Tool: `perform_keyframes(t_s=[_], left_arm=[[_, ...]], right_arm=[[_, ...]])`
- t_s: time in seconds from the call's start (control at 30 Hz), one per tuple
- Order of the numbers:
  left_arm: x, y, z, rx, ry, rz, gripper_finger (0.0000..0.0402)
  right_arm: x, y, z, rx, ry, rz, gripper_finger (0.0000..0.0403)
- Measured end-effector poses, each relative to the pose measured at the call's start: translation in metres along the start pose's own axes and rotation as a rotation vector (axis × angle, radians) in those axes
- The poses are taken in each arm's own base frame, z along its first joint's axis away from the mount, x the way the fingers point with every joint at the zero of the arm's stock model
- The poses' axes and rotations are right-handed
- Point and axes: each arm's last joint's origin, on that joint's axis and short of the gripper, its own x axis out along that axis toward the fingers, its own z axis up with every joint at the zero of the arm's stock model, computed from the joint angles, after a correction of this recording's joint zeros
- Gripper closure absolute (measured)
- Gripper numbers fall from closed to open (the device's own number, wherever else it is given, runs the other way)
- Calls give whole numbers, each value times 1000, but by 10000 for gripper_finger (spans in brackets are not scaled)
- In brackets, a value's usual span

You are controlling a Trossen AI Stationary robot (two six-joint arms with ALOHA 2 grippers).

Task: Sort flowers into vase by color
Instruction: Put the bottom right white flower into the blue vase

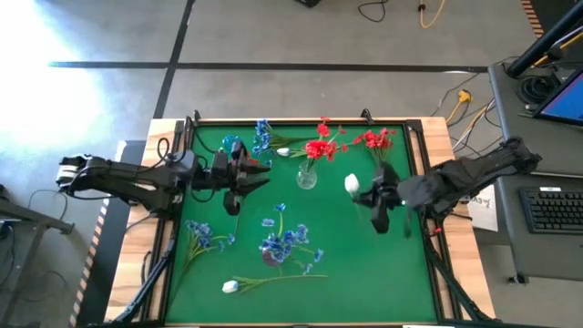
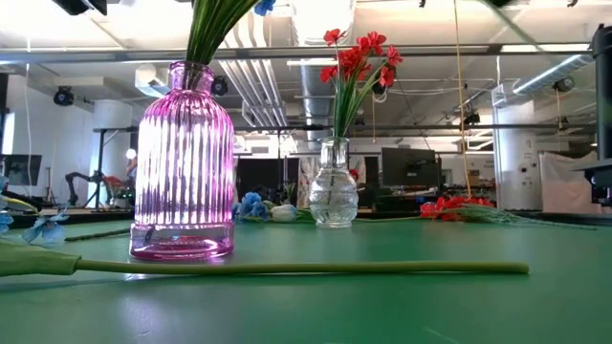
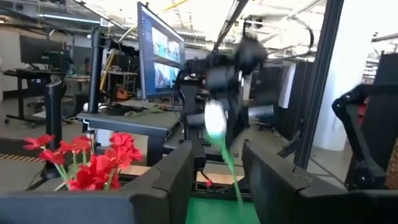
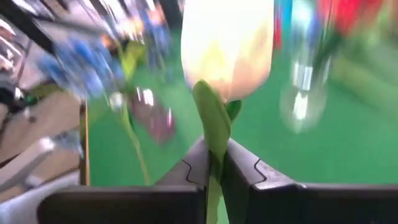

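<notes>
Lab: monitors [image 3: 158, 59], ceiling ducts [image 2: 273, 81], floor cables [image 1: 401, 11].

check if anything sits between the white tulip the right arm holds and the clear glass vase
Nothing visible does. The right hand grips the white tulip-like bud by its stem, and bare green mat lies between it and the clear glass vase already holding red blooms.

Colours on the green table mat

The mat [image 1: 364, 264] is deep green, framed by pale wood. A ribbed pink glass vase [image 2: 183, 162] holds green stems; a clear glass vase [image 2: 334, 186] carries red blooms [image 2: 360, 55]. More red flowers [image 1: 375, 139] lie on the mat, with blue sprays [image 1: 285, 239] and a white tulip bud [image 1: 230, 286] on a green stem. The dark right gripper [image 4: 212, 163] pinches a cream-white tulip [image 4: 227, 43] with a green leaf.
</notes>
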Motion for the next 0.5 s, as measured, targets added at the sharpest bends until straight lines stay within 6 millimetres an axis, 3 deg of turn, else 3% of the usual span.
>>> perform_keyframes(t_s=[0.23,0.5], left_arm=[[7,-2,1,49,11,-66,220],[31,-5,11,96,24,-127,213]], right_arm=[[-19,32,58,-308,-433,170,385],[-12,54,96,-518,-622,162,385]])
